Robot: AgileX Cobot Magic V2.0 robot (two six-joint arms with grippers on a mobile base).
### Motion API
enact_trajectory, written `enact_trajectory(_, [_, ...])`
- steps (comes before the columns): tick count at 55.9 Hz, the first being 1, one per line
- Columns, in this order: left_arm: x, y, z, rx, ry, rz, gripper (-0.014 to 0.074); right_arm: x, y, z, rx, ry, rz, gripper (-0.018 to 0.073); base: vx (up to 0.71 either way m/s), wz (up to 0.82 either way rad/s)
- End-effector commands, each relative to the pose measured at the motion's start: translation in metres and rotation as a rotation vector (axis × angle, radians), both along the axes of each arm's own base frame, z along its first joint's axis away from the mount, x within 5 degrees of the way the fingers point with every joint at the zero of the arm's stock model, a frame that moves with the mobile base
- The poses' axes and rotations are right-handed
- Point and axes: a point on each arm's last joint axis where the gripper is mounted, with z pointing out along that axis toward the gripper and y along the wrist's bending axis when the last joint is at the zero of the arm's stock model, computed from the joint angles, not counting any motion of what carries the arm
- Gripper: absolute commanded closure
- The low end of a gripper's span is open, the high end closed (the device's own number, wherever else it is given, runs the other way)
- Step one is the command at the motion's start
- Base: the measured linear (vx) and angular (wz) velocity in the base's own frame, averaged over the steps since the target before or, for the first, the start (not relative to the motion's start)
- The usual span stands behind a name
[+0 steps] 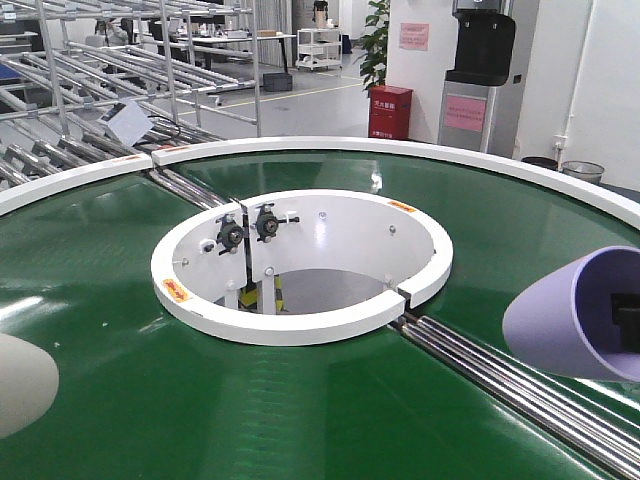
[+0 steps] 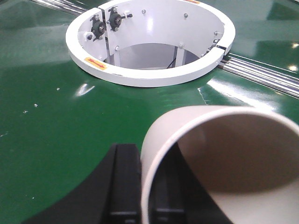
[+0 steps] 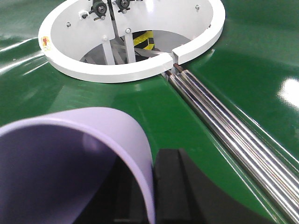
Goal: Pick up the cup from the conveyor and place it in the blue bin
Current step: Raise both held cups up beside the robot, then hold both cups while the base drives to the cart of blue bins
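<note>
Front view across a glossy green ring conveyor [image 1: 300,410], with a white inner ring [image 1: 300,325] at its middle and steel rollers [image 1: 520,385] running out to the lower right.

Two cups in play, one per arm. At far right, a lilac cup [image 1: 570,315] clamped in the right hand [image 3: 150,186], closed on the cup's wall near the rim with one black finger inside and one outside. At far left, a cream cup [image 1: 20,385] pinched the same way by the left hand [image 2: 145,186].

Both cups tipped on their sides, long axis near level, mouths toward the wrists, bases toward the ring. Apparently clear of the belt, though not certain.

Blue bin absent from every view, so no direction to it, and no nearer arm, to be judged. Likely next: carrying each cup off the belt.

Orange stickers [image 1: 176,290] on the ring. Behind, a red cabinet [image 1: 390,110] with white characters and a pink notice [image 1: 413,36]. None legible.
</note>
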Motion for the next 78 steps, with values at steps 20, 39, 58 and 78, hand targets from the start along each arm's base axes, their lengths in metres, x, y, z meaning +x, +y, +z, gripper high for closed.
enact_trajectory(20, [-0.0007,-0.0008,0.0152,-0.04,-0.102,0.005,0.0601,-0.0027,-0.0009,0.0175,0.026,-0.116,-0.004,0.0568,-0.09,0.0])
enact_trajectory(39, [-0.0007,-0.0008,0.0152,-0.04,-0.102,0.005,0.0601,-0.0027,-0.0009,0.0175,0.026,-0.116,-0.004,0.0568,-0.2,-0.02])
enact_trajectory(58, [-0.0007,-0.0008,0.0151,-0.04,-0.101,0.005,0.0601,-0.0027,-0.0009,0.0175,0.026,-0.116,-0.004,0.0568,-0.19,-0.07])
enact_trajectory(78, [-0.0007,-0.0008,0.0151,-0.04,-0.101,0.005,0.0601,-0.0027,-0.0009,0.0175,0.026,-0.116,-0.004,0.0568,-0.14,-0.27])
